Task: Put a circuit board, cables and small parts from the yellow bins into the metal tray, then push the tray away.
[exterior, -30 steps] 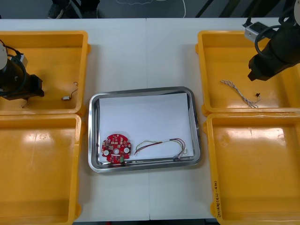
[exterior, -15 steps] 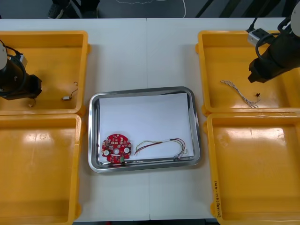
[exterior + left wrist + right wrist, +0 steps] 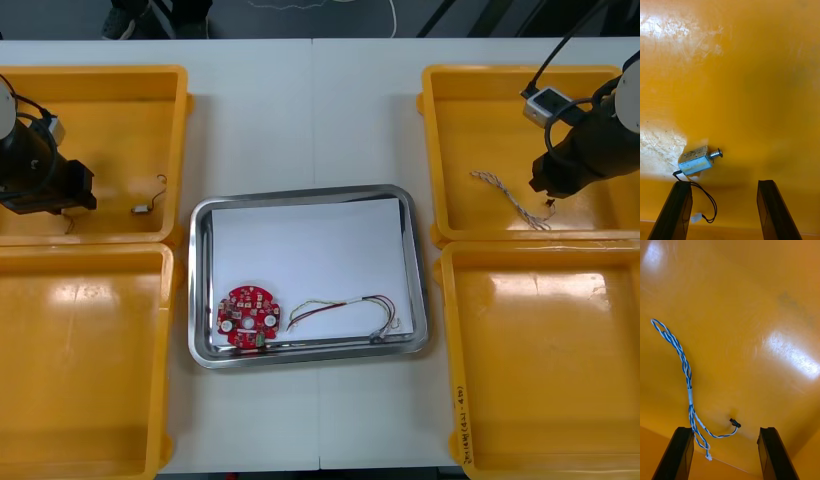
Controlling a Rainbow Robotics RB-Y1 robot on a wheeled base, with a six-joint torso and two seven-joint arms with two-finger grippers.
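The right gripper (image 3: 724, 433) is hovering low in the far right bin (image 3: 432, 120), its fingers standing apart with nothing clamped. One twisted blue and white cable (image 3: 684, 365) is lying on the bin floor, its connector ends reaching in between the fingers. The left gripper (image 3: 724, 185) is hanging in the far left bin (image 3: 182, 120), fingers likewise spread, with one small metal part (image 3: 696, 161) and its thin black lead lying just beside one finger. Four yellow bins (image 3: 90, 350) are flanking one metal tray (image 3: 200, 290), which is holding one red circuit board (image 3: 247, 318) and one red and yellow cable (image 3: 345, 310) side by side. Since a second ago the right gripper has been sliding toward the bin's near wall, over the cable's end. The left gripper is barely shifting, and the tray's contents are staying put.
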